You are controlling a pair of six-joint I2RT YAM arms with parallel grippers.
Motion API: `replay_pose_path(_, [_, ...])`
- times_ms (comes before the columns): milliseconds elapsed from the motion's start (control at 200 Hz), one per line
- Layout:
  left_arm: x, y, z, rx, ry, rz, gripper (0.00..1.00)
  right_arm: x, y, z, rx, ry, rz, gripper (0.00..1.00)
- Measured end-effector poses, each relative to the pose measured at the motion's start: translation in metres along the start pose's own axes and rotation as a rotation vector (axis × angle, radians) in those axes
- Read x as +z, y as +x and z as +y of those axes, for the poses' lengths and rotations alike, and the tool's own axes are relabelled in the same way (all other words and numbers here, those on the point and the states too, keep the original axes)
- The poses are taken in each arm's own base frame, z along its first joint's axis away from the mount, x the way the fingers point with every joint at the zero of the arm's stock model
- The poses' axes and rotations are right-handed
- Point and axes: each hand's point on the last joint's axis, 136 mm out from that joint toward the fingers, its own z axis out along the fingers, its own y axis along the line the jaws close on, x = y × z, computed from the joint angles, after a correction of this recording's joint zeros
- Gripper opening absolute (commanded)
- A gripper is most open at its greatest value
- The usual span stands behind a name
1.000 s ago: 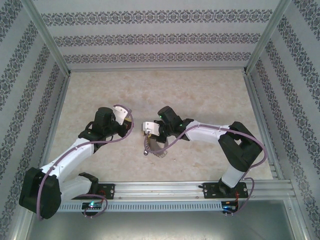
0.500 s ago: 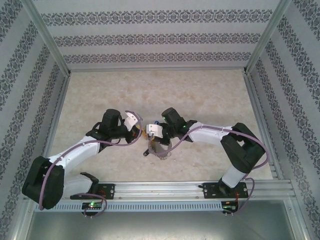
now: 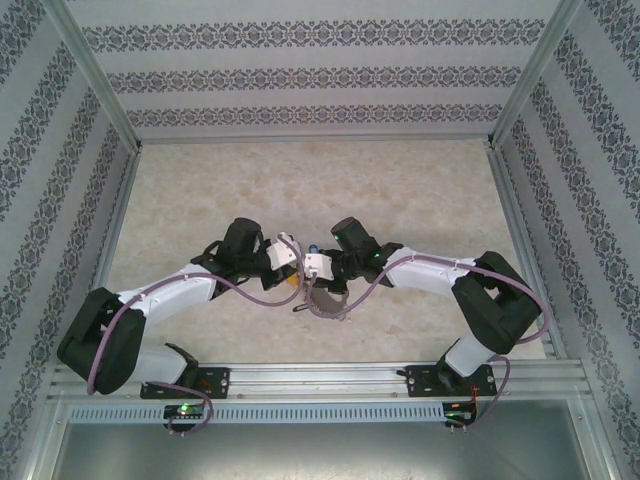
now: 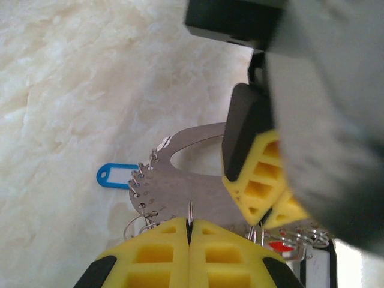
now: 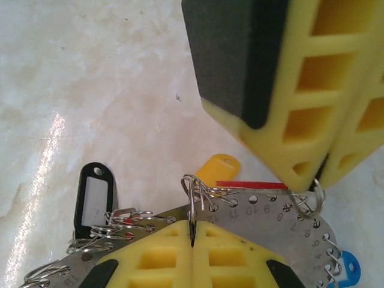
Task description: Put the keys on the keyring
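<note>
The right jaw is fully closed, the left one nearly so. The left gripper (image 4: 189, 225) pinches a small wire loop on the rim of the keyring (image 4: 180, 193). The right gripper (image 5: 192, 228) is closed on the rim at another loop. The keyring's flat plate lies directly ahead of both jaws and spans between them, so both arms are equally near.

The right wrist view shows numbered holes, a yellow tag (image 5: 217, 168) and a black tag (image 5: 93, 201). The left wrist view shows a blue tag (image 4: 117, 176) beyond the plate.

Brushed-metal keyring (image 5: 264, 216), glossy marbled table (image 5: 90, 90)
</note>
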Motion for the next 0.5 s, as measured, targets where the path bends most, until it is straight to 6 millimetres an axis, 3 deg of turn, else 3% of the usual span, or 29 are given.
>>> replay_pose_path(185, [0.0,0.001,-0.007,0.091,0.03,-0.023,0.0,-0.003,0.0,-0.002,0.012,-0.008,-0.023,0.0])
replay_pose_path(500, [0.0,0.012,-0.002,0.116,0.054,-0.016,0.0,-0.01,-0.003,-0.003,0.01,-0.004,-0.067,0.0])
